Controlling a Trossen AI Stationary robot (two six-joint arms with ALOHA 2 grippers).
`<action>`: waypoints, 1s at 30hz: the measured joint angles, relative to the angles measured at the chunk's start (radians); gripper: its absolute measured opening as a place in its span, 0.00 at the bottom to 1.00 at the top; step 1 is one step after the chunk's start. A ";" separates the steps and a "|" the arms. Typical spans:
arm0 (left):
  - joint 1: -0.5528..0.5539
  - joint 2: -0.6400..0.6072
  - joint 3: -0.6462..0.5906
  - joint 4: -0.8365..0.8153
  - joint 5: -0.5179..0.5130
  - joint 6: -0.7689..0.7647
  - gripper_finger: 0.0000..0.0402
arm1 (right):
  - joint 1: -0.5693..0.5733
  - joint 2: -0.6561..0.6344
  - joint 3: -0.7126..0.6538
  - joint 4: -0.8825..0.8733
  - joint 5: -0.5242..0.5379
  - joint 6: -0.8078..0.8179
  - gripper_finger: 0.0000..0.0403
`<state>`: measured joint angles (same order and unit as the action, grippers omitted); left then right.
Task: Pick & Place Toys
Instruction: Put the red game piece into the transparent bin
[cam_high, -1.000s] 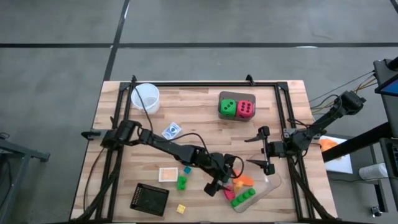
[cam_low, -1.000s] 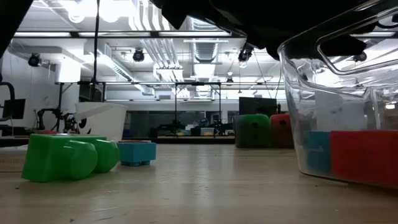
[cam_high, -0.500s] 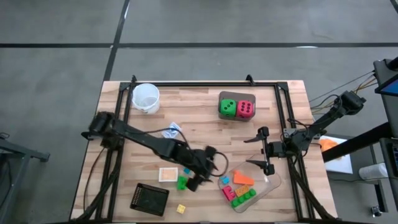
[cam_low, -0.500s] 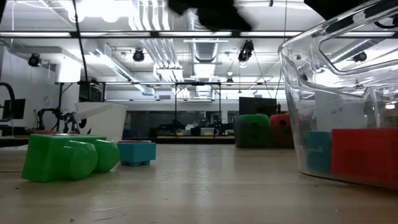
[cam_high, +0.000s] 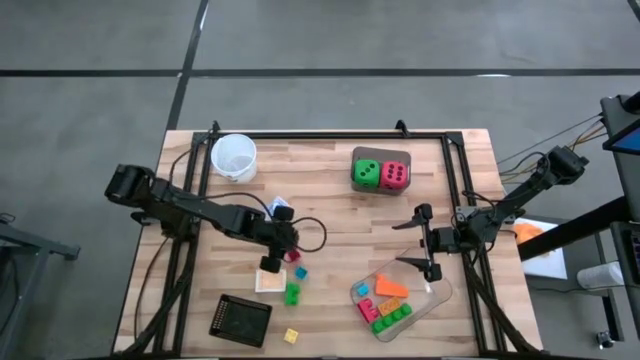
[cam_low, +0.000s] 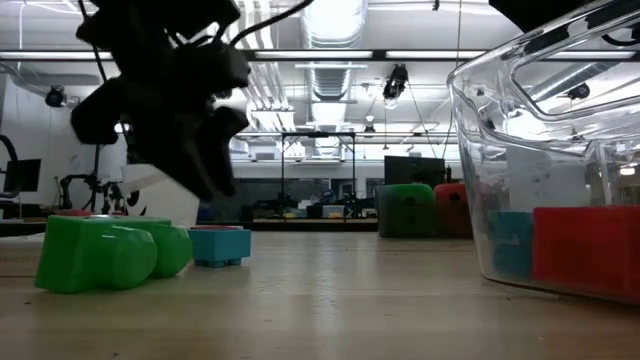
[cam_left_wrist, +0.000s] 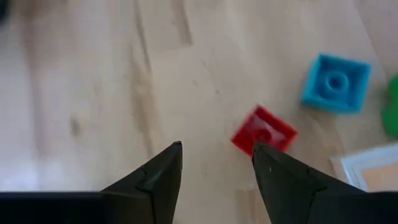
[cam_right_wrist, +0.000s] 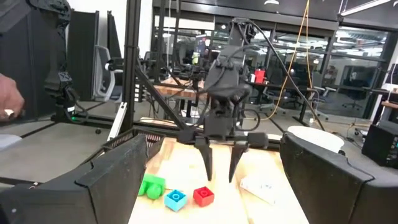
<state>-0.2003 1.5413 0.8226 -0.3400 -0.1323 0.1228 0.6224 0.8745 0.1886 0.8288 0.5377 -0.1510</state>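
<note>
My left gripper (cam_high: 283, 250) is open and empty, fingers pointing down over the table's middle. A small red brick (cam_left_wrist: 264, 130) lies on the wood just off one fingertip. A blue brick (cam_left_wrist: 336, 83) and a green brick (cam_high: 292, 293) lie on the table beyond it, and a yellow brick (cam_high: 291, 336) lies near the front edge. A clear tray (cam_high: 440, 290) at the front right holds an orange wedge (cam_high: 392, 285) and green, pink, blue and orange bricks. The green die (cam_high: 367, 172) and the pink-red die (cam_high: 394, 175) sit at the far right. My right gripper (cam_high: 408, 242) is open and empty by the tray.
A white cup (cam_high: 234, 157) stands at the far left. A playing card (cam_high: 277, 208) lies behind my left gripper. A white-framed orange card (cam_high: 270, 280) and a black square pad (cam_high: 240, 318) lie at the front left. A dark rail frame (cam_high: 330, 135) borders the table.
My left gripper has gone from over the clear tray toward the table's left and a little toward the far edge, and now hangs over the red brick. The bricks on the table have stayed where they were.
</note>
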 joint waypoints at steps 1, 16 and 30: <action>0.002 0.005 -0.009 0.004 0.013 0.002 0.48 | 0.000 0.000 0.000 0.000 0.000 0.002 0.88; 0.003 0.018 -0.025 0.028 0.056 0.037 0.68 | 0.000 0.002 0.000 -0.010 0.000 0.015 0.88; -0.005 0.045 -0.025 0.076 0.098 0.037 0.77 | 0.000 0.002 0.000 -0.010 0.000 0.014 0.88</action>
<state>-0.2050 1.5868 0.7975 -0.2638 -0.0347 0.1593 0.6224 0.8768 0.1886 0.8183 0.5374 -0.1368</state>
